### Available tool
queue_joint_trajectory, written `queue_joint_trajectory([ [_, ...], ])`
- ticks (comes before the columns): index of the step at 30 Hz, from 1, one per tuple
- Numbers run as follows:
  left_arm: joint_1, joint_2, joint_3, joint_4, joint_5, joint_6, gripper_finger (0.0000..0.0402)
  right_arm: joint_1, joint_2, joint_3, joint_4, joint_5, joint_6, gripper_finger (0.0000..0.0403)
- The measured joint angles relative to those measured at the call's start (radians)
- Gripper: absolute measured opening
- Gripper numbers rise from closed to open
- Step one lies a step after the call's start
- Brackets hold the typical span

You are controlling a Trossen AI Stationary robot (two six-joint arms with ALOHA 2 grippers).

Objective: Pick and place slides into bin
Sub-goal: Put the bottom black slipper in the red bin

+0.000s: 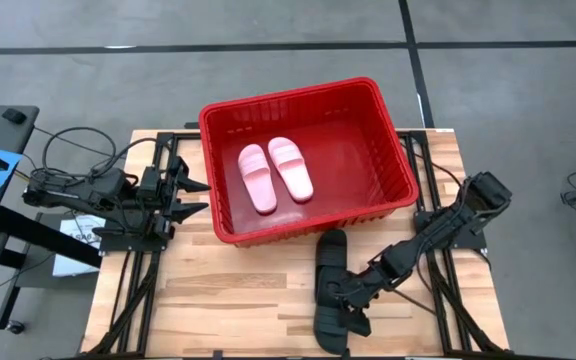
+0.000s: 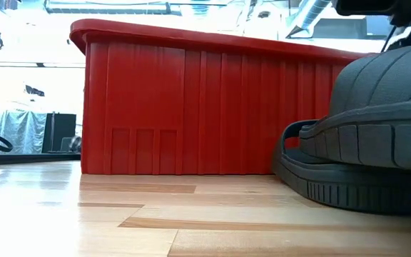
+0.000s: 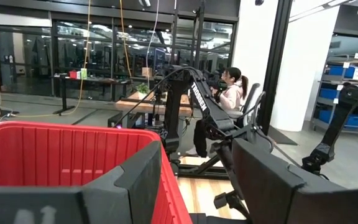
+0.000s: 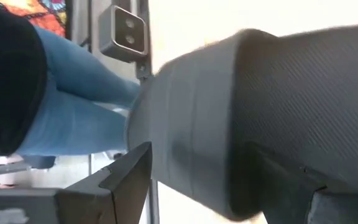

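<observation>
Bin point(image 1: 388, 120) rim near black slides point(image 1: 330, 262) under right pincer point(image 1: 349, 305).

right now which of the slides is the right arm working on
The black slide nearer the table's front edge: the right gripper is at its strap. The other black slide lies by the bin, and both pink slides lie inside it.

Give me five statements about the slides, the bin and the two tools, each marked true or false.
1. Two pink slides lie inside the red bin. True.
2. Both black slides are in the bin. False: they lie on the table in front of it.
3. The right tool is at a black slide. True.
4. The left tool holds a pink slide. False: it is open, empty, beside the bin.
5. The bin is blue. False: red.
</observation>
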Motion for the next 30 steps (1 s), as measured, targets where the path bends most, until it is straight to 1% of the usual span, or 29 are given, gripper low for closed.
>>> queue_joint_trajectory([
  [5, 0.0, 0.0, 0.0, 0.001, 0.0, 0.0, 0.0187, 0.0, 0.018, 0.0, 0.018, -0.004, 0.007, 0.0238],
  [7, 0.0, 0.0, 0.0, 0.001, 0.0, 0.0, 0.0187, 0.0, 0.018, 0.0, 0.017, -0.004, 0.007, 0.0224],
  [9, 0.0, 0.0, 0.0, 0.0, 0.0, -0.006, 0.0187, 0.0, 0.018, 0.0, 0.017, -0.011, 0.007, 0.0199],
  [12, 0.0, 0.0, 0.0, -0.002, 0.0, -0.008, 0.0187, 0.0, 0.018, 0.0, 0.017, -0.035, 0.007, 0.0137],
  [15, 0.0, 0.0, 0.0, -0.003, 0.0, -0.01, 0.0187, -0.002, 0.019, 0.0, 0.021, -0.082, 0.001, 0.0044],
  [16, 0.0, 0.0, 0.0, -0.003, 0.0, -0.013, 0.0187, -0.003, 0.019, 0.0, 0.021, -0.1, 0.0, 0.0023],
  [21, 0.0, 0.0, 0.0, -0.003, 0.001, -0.014, 0.0187, -0.009, 0.017, 0.0, 0.019, -0.117, 0.016, 0.0007],
  [26, 0.0, 0.0, 0.0, -0.003, 0.001, -0.017, 0.0187, -0.02, 0.002, 0.009, 0.016, -0.123, 0.022, 0.0004],
  [30, 0.0, 0.0, 0.0, -0.003, 0.001, -0.017, 0.0187, -0.02, -0.01, 0.05, 0.022, -0.138, 0.005, 0.0003],
])
